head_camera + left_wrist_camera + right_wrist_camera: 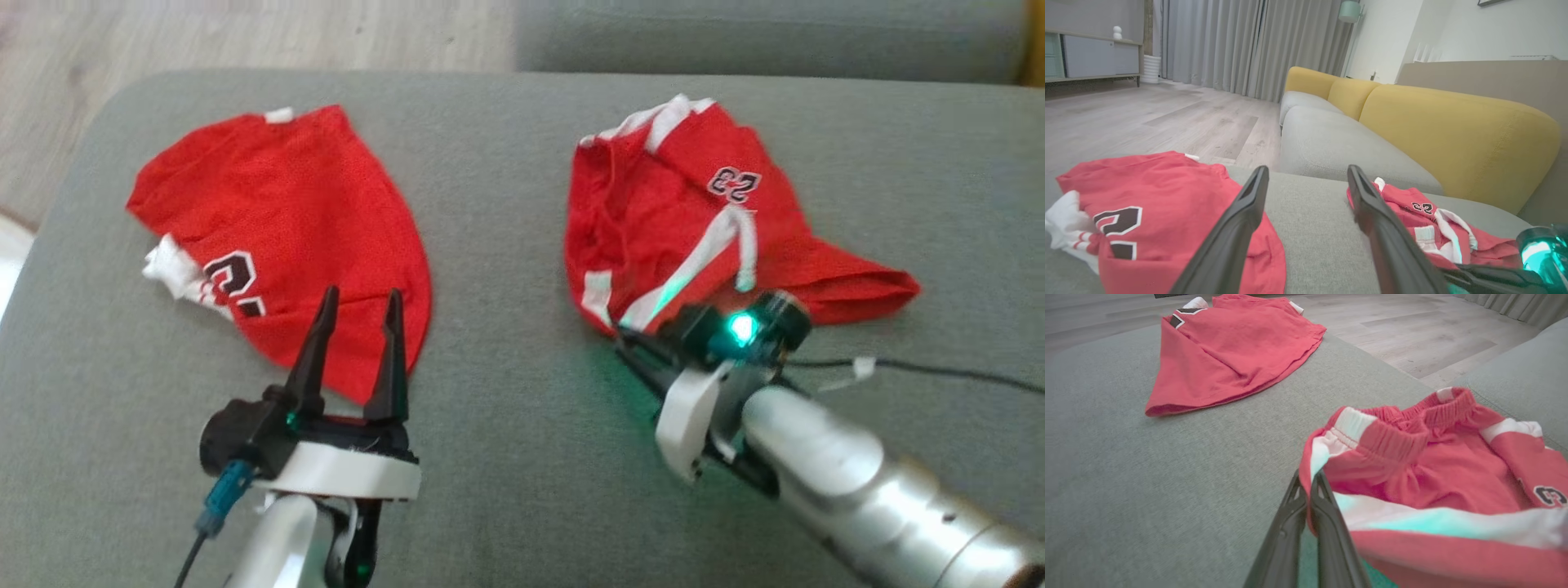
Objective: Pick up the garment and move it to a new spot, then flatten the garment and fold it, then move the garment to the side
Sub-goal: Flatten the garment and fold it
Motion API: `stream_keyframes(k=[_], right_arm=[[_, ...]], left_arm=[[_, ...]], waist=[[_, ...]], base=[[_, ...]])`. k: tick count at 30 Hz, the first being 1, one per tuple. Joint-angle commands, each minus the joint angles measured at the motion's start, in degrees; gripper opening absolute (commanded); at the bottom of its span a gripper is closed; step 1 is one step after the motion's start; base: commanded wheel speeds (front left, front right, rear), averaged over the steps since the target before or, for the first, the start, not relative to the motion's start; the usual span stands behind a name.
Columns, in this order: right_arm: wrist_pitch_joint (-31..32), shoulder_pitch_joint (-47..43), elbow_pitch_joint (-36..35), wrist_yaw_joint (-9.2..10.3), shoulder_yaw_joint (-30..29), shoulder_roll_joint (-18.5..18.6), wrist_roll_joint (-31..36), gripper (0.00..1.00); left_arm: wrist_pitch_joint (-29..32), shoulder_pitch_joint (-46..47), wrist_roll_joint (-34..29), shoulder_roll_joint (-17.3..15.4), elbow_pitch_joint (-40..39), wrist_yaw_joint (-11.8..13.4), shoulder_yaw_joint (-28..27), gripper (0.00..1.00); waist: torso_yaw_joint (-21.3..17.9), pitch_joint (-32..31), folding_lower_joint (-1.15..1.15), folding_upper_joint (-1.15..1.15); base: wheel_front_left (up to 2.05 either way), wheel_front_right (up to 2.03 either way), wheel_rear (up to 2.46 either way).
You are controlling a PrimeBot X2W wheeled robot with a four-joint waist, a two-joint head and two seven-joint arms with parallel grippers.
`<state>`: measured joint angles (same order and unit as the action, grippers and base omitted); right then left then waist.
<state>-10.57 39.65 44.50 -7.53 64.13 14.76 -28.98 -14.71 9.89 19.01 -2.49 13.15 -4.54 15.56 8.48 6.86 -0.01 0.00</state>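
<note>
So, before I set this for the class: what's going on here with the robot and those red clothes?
A two-armed robot is working on two red garments on a grey cushion. Its right end effector is shut on the near edge of the crumpled red shorts, which rest on the cushion, not yet lifted. The left end effector is open and holds nothing, poised by the other red garment, which lies fairly flat.

Soft, even light with faint shadows. A green lamp [741, 327] at four o'clock in the head view tints the garment [653, 237] and cushion [522, 408] nearby. Wrist views blur near their bottom edges.
</note>
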Motion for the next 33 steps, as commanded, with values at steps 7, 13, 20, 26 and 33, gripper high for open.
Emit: stream_keyframes(k=[7, 13, 20, 26, 33], right_arm=[[-0.97, -4.07, -1.25, 0.04, -4.99, -2.1, 2.57, 1.0], [-3.31, -7.1, -3.5, 0.04, -15.97, -0.42, 4.38, 1.0], [-4.39, -15.13, -13.06, 0.04, -41.32, -1.73, 11.96, 1.0], [-4.41, -23.37, -22.59, 0.04, -56.28, -8.59, 21.18, 1.0], [-4.41, -27.26, -26.5, 0.04, -60.74, -11.61, 27.57, 1.0]], left_arm=[[-0.29, -0.06, -0.99, -0.39, -1.61, -0.44, -3.79, 1.0], [-0.29, -0.2, -1.46, -0.39, -2.54, -0.58, -5.46, 1.0], [-0.29, 0.23, -1.91, -0.39, -3.65, -0.98, -6.28, 1.0], [-0.29, 0.93, -2.21, -0.39, -3.45, -1.32, -5.73, 1.0], [-0.29, 2.66, -2.1, -0.39, -3.35, -1.49, -4.5, 1.0]], waist=[[-4.19, -2.18, 0.01, 0.0], [-7.09, -2.14, 0.01, 0.0], [-10.1, -1.51, 0.01, 0.0], [-11.62, -0.51, 0.01, 0.0], [-11.72, 1.16, 0.01, 0.0]], base=[[0.0, 0.0, 0.0], [0.0, 0.0, 0.0], [0.0, 0.0, 0.0], [0.0, 0.0, 0.0], [0.0, 0.0, 0.0]])
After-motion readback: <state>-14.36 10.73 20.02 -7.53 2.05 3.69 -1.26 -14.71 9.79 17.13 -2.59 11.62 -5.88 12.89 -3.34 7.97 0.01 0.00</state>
